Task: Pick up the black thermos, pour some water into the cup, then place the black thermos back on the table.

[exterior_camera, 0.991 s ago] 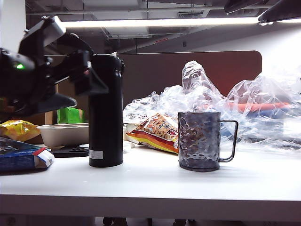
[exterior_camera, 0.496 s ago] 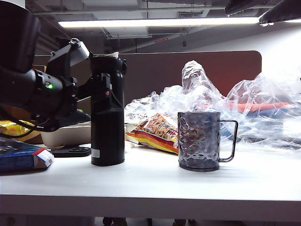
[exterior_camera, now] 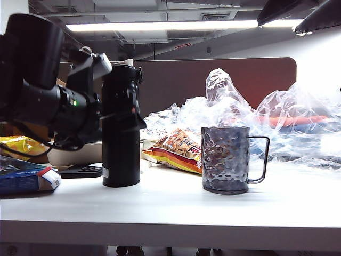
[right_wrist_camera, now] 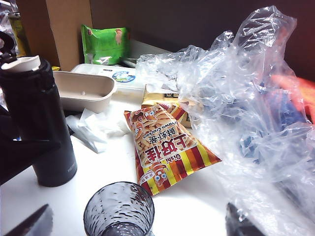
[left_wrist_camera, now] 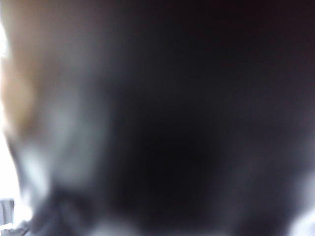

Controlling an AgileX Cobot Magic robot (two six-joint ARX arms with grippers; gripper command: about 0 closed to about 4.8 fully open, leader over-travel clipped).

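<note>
On the table [exterior_camera: 176, 213] in the exterior view, the left gripper [exterior_camera: 125, 104] spreads wide around the upright black thermos [exterior_camera: 120, 160]; whether the fingers touch it I cannot tell. The cup [exterior_camera: 225, 159] stands apart, snack bag [exterior_camera: 173, 150] between. Left wrist view: dark blur. Right wrist view: the right gripper [right_wrist_camera: 133, 223] hangs wide open, empty, above the cup; plastic wrap [right_wrist_camera: 236, 98] crowds alongside.

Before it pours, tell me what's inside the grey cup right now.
From above, the cup looks empty, only its dimpled wall showing; its bottom is cut off in the right wrist view, so a little liquid there cannot be ruled out.
</note>
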